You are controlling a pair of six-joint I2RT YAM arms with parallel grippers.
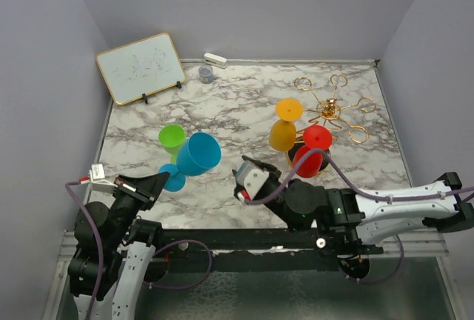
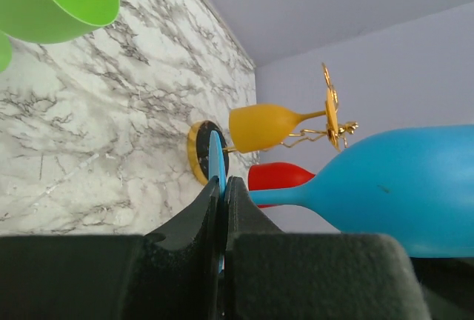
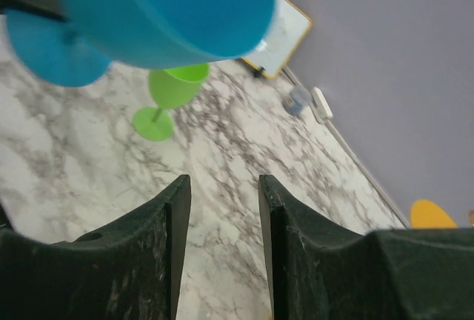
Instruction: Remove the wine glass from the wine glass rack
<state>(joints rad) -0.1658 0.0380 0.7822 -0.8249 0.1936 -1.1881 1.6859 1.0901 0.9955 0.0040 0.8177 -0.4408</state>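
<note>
— Where is the glass now?

— I see the blue plastic wine glass (image 1: 198,153) off the gold wire rack with looped arms (image 1: 333,109) and well apart from it. It is roughly upright in the air above the marbled tabletop (image 1: 222,112), near an upright green plastic goblet (image 1: 171,137).

— What holds it?

— My left gripper (image 2: 224,187) is pinched tight on the thin foot disc (edge-on, so the bowl stands up above it). That arm sits folded low with its wrist rolled sideways.

— And the right?

— The right gripper (image 3: 222,246) is partly spread and holds nothing. Its forearm reaches across toward the bowl, I judge because the left alone now carries the glass.
</note>
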